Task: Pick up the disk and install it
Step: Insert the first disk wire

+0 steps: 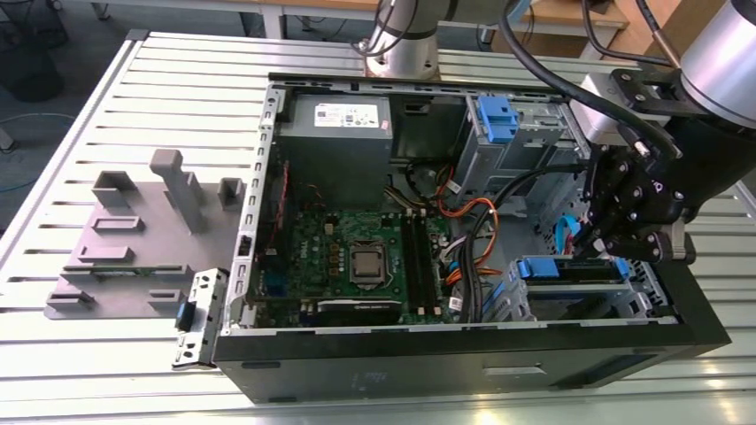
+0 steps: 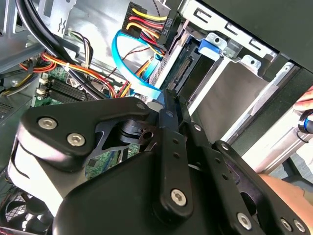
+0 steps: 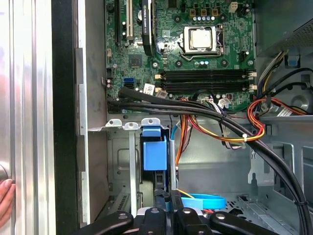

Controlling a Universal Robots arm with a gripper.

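The disk (image 1: 571, 268) sits in the drive bay (image 1: 585, 297) at the lower right of the exterior view, its blue handle end showing. The gripper (image 1: 632, 237) hangs directly above it, inside the open computer case (image 1: 473, 354); whether its jaws are open or closed cannot be told. The green motherboard (image 1: 354, 257) lies mid-frame.

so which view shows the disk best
The first wrist view: the disk sits edge-on in its bay, blue handle end facing the camera. The exterior view shows its blue end beside the claw. The second wrist view shows its connector edge.
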